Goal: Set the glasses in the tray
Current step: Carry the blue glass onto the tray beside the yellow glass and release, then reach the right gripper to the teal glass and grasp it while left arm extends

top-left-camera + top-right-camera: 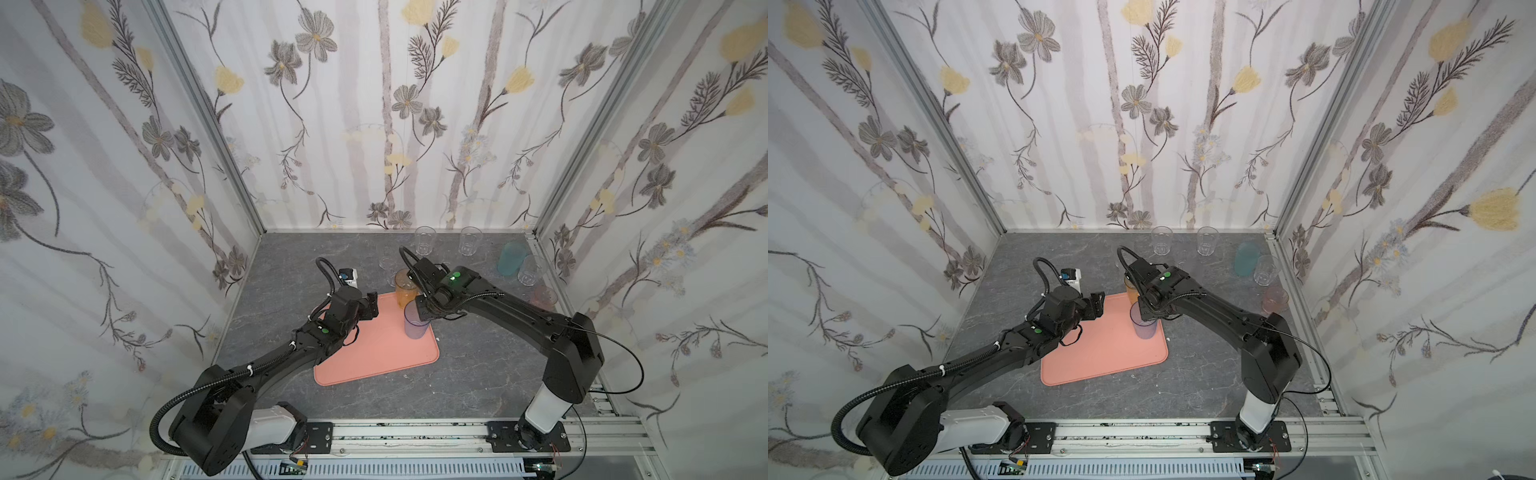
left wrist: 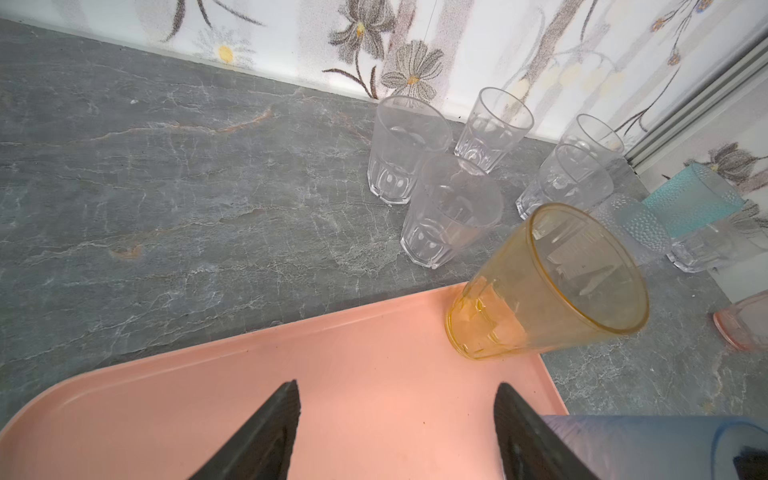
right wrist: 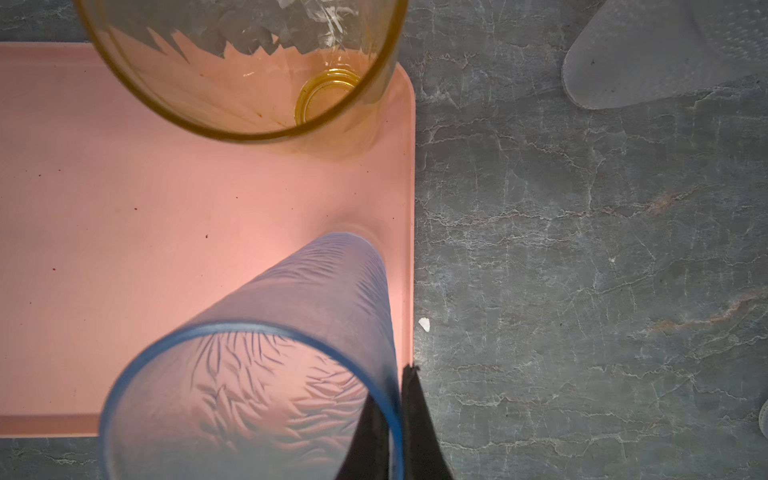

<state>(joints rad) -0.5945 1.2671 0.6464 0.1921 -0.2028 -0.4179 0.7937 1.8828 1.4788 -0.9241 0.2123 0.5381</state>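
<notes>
The pink tray lies mid-table. An amber glass stands upright in its far right corner. Beside the tray's right rim is a blue-purple glass. My right gripper is shut on its rim, one finger inside and one outside. Whether its base rests on the tray I cannot tell. My left gripper hangs open and empty over the tray's far left part.
Several clear glasses stand on the grey table near the back wall. A frosted glass, a teal glass and a short pink glass are at the back right, close to the side wall.
</notes>
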